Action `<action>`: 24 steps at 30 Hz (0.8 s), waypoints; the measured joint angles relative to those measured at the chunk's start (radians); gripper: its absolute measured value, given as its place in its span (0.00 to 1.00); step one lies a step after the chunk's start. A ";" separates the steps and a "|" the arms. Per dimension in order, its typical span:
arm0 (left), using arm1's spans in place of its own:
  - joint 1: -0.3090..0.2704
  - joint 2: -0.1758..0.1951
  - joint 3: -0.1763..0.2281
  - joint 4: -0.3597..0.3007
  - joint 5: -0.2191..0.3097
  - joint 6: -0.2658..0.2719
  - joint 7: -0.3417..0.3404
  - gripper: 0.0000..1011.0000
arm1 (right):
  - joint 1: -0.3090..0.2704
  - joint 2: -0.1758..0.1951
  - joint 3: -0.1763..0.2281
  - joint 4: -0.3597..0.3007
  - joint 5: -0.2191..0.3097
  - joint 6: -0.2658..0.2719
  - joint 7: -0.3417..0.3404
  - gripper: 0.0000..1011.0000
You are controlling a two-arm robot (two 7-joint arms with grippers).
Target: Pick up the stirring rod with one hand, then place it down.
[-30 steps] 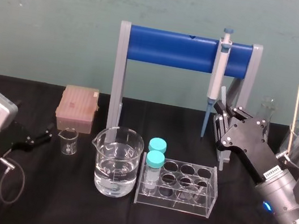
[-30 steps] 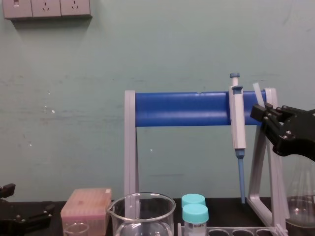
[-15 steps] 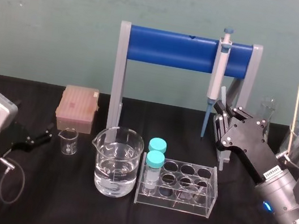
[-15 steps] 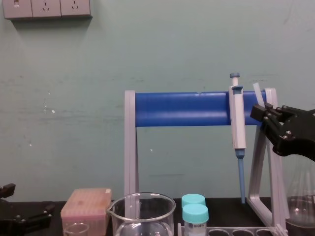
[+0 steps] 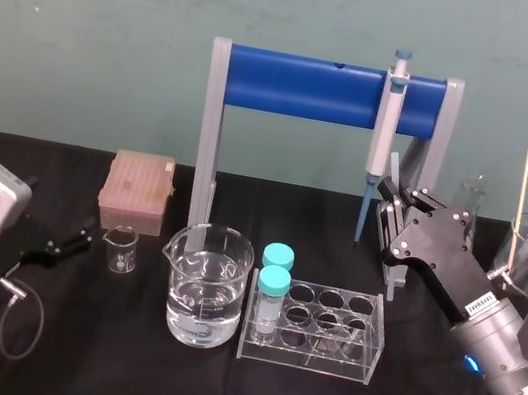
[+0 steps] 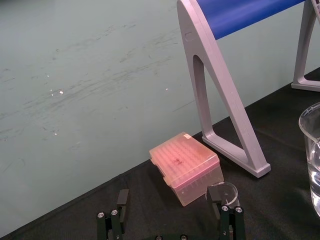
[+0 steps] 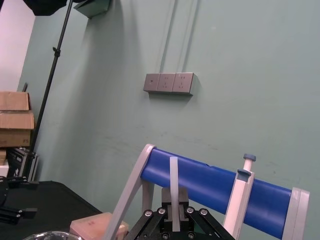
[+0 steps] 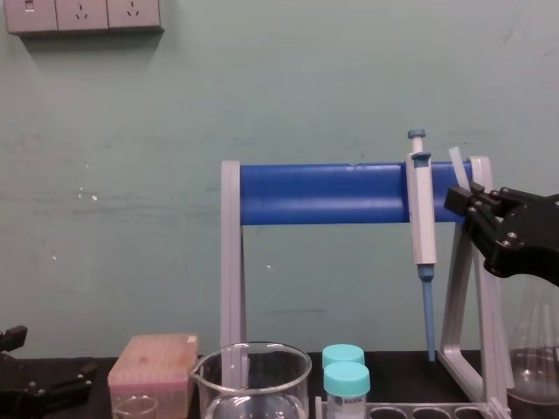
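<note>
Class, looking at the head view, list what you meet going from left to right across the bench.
left gripper, parked and open → pink tip box → large beaker → teal-capped tubes → right gripper, shut on the stirring rod → conical flask

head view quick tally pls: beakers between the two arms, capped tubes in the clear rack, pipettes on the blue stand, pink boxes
beakers: 2, the large beaker and the small beaker
capped tubes: 2, the rear tube and the front tube
pipette: 1
pink box: 1
total: 6
</note>
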 joint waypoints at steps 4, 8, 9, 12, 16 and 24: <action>0.000 0.000 0.000 0.000 0.000 0.000 0.000 0.99 | 0.000 0.000 0.000 0.000 0.000 0.000 0.000 0.07; 0.000 0.000 0.000 0.000 0.000 0.000 0.000 0.99 | 0.000 0.000 0.000 0.000 0.000 0.000 0.000 0.07; 0.000 0.000 0.000 0.000 0.000 0.000 0.000 0.99 | 0.000 0.000 0.000 0.000 0.000 0.000 0.000 0.07; 0.000 0.000 0.000 0.000 0.000 0.000 0.000 0.99 | 0.000 0.000 0.000 0.000 0.000 0.000 0.000 0.07; 0.000 0.000 0.000 0.000 0.000 0.000 0.000 0.99 | 0.000 0.000 0.000 0.000 0.000 0.000 0.000 0.07; 0.000 0.000 0.000 0.000 0.000 0.000 0.000 0.99 | 0.000 0.000 0.000 0.000 0.000 0.000 0.000 0.07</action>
